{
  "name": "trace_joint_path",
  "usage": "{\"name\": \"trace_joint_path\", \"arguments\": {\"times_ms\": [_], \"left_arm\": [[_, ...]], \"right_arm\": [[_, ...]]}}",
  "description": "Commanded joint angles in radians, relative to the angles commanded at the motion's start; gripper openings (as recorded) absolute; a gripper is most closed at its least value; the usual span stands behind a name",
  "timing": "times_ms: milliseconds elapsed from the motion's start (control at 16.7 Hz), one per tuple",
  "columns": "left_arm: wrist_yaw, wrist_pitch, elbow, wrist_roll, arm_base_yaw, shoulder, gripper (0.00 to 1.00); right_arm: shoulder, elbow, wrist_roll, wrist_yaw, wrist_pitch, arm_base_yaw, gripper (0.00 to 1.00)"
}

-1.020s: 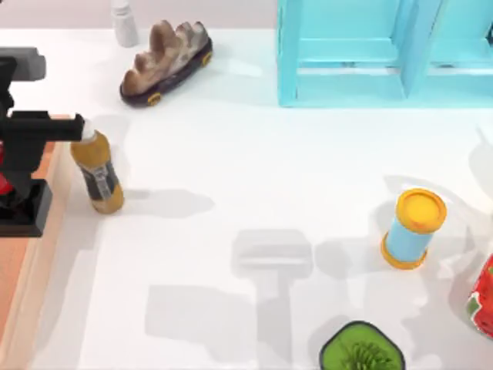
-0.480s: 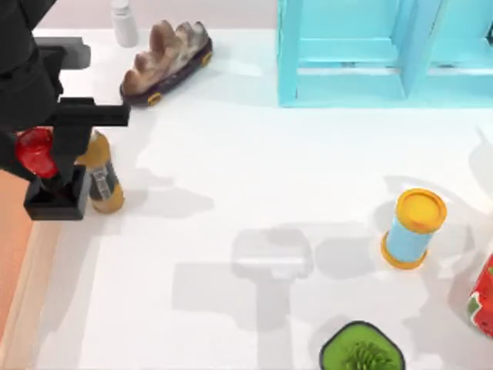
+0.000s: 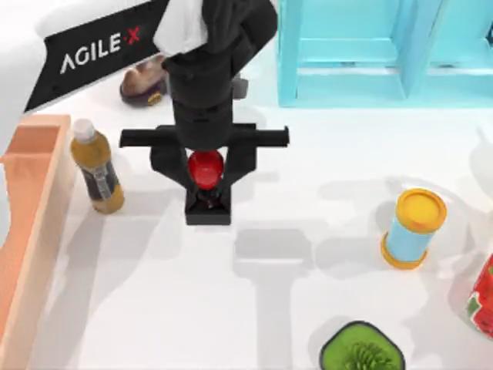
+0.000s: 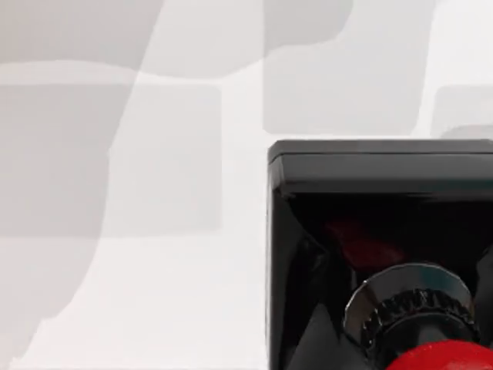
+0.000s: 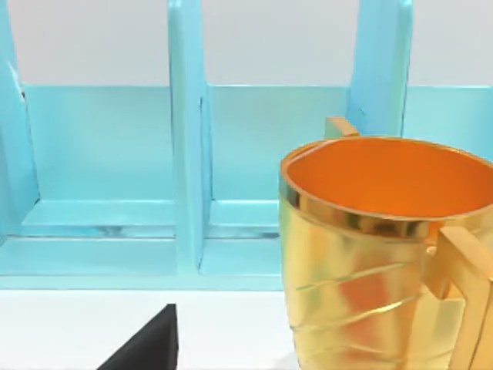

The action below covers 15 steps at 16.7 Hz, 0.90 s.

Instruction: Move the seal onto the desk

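Seal (image 3: 206, 171) has travelled right from over the orange tray (image 3: 31, 223) to mid-desk (image 3: 308, 308), carried by the left gripper (image 3: 206, 173). Jaws clamp its red knob from both sides; the black base hangs just below the fingertips, over white tabletop. Amber bottle (image 3: 97, 166) stands left of the jaws, blue cylinder (image 3: 414, 229) well right. Right gripper (image 5: 146, 347): jaw state cannot be told; it faces a gold cup (image 5: 377, 254).

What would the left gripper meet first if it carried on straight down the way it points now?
Probably the bare desk: the left gripper points down, shut on the seal, with only white surface beneath its base; the height left is unclear.
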Motion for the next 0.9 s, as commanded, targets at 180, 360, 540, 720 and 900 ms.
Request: {"name": "trace_joint_path", "arguments": {"times_ms": [180, 360, 540, 720, 900], "left_arm": [[0.000, 0.029, 0.032, -0.044, -0.044, 0.049, 0.00], [0.001, 0.027, 0.029, -0.042, -0.040, 0.047, 0.00], [0.002, 0.068, -0.007, -0.040, -0.042, 0.055, 0.00], [-0.001, 0.159, -0.072, -0.042, -0.042, 0.069, 0.00], [0.001, 0.192, -0.102, -0.042, -0.043, 0.077, 0.00]], "right_arm": [[0.000, 0.000, 0.000, 0.000, 0.000, 0.000, 1.00], [0.000, 0.000, 0.000, 0.000, 0.000, 0.000, 1.00], [0.000, 0.000, 0.000, 0.000, 0.000, 0.000, 1.00], [0.000, 0.000, 0.000, 0.000, 0.000, 0.000, 1.00], [0.000, 0.000, 0.000, 0.000, 0.000, 0.000, 1.00]]}}
